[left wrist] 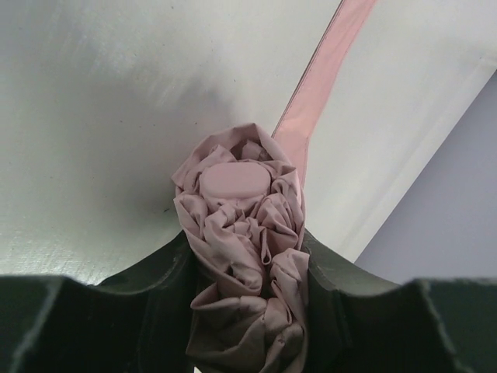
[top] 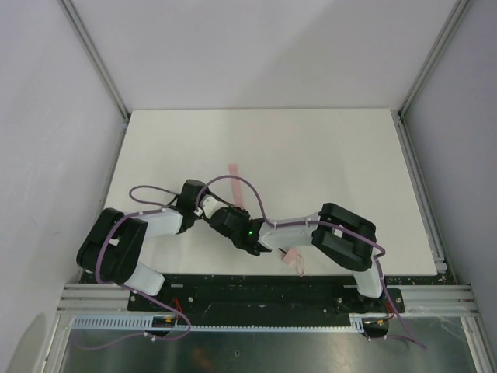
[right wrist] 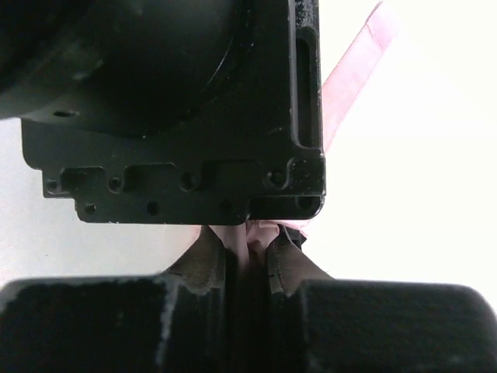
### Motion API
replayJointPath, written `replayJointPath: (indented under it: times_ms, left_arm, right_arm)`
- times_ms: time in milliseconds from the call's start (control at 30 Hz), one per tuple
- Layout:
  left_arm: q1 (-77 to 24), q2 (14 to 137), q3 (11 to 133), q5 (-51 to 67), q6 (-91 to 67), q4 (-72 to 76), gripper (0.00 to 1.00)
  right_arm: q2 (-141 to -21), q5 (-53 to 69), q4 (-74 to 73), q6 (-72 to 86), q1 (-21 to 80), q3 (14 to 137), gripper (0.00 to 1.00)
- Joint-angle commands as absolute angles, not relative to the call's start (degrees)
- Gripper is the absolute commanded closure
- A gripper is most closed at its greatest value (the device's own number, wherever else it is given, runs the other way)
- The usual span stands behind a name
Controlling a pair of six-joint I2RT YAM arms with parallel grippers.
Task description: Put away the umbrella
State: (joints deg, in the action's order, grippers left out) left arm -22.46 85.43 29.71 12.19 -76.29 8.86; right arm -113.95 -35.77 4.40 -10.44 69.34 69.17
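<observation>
The umbrella (left wrist: 237, 210), its pink fabric bunched, sits clamped between the fingers of the left gripper (left wrist: 247, 247) above the table (left wrist: 93, 116), near the table's middle. The right gripper (right wrist: 247, 242), also over the table, pinches a fold of the same fabric. A pink strap (left wrist: 318, 101) trails across the table.

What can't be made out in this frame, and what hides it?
Top external: left gripper and right gripper cover the pale pink fabric folding umbrella; little beyond its pink strap shows.
Right wrist: left gripper's black housing fills the view.
Left wrist: umbrella's lower length cut off at bottom edge.
</observation>
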Motion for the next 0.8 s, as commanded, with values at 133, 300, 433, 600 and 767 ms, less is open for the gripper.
replayJointPath:
  times_ms: [133,300,433,600,767]
  left_arm:
    - [-22.47,81.17,29.81,16.21,-71.58,6.15,0.81]
    - [-22.08,79.78,29.49,15.72,-69.70,6.28,0.45]
    - [-22.18,80.62,29.38,16.22,-68.79,6.59,0.35]
    - [-23.27,82.02,29.55,15.74,-67.90,6.88,0.33]
    - [-24.84,85.30,30.58,15.40,-67.31,7.16,0.33]
  right_arm:
    - [-109.84,-22.43,5.20,-10.12,62.81,63.83,1.00]
    - [-105.47,-9.60,4.97,-6.53,58.42,62.14,1.00]
    - [-103.49,2.63,5.07,-3.46,54.56,61.61,1.00]
    - [-103.22,11.17,5.70,-1.34,51.73,61.56,1.00]
    - [-102.77,16.17,6.75,-0.40,50.62,61.32,1.00]
